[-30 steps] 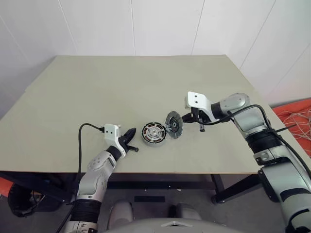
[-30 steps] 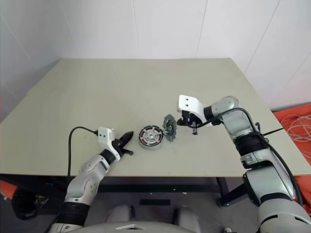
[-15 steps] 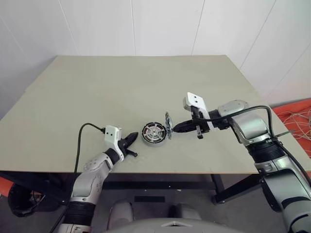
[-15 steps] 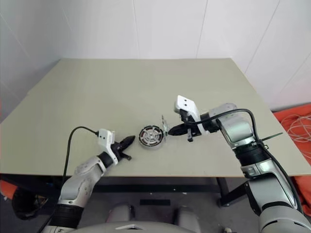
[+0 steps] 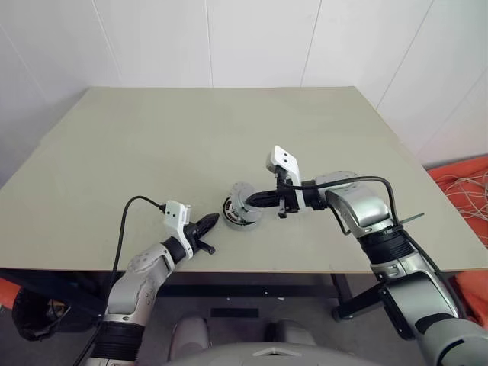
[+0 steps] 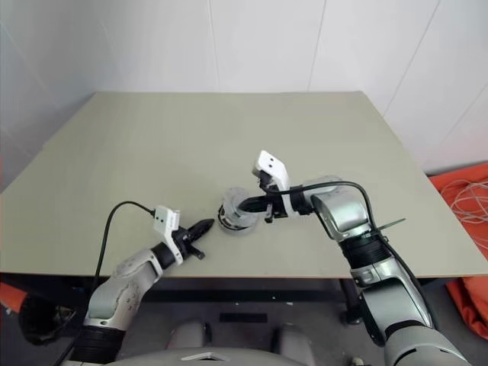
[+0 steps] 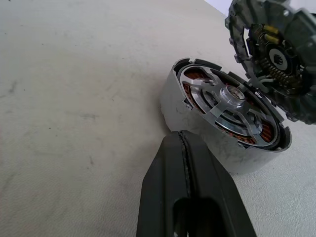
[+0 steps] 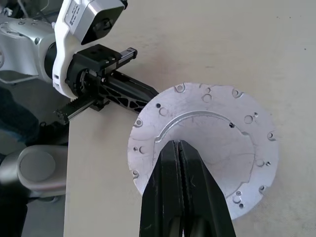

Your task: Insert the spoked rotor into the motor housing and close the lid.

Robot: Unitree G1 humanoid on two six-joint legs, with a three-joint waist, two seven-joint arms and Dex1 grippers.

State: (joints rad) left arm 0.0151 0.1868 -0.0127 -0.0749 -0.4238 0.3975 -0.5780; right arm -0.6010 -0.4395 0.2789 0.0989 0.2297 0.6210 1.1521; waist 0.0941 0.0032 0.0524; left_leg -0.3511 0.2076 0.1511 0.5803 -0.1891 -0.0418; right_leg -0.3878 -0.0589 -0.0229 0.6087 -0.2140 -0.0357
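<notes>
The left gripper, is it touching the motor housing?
Apart. In the left eye view the left gripper, jaws shut, stops short of the motor housing, with a strip of bare table between them.

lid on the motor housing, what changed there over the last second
The round silvery-grey lid, which stood open on edge beside the squat grey motor housing, has been swung over the housing by the right tool, shut, which swept leftward with its tips on the lid's plain outer face. The lid is not yet fully down. The spoked rotor stayed seated in the housing; the left tool stayed shut close beside it.
</notes>
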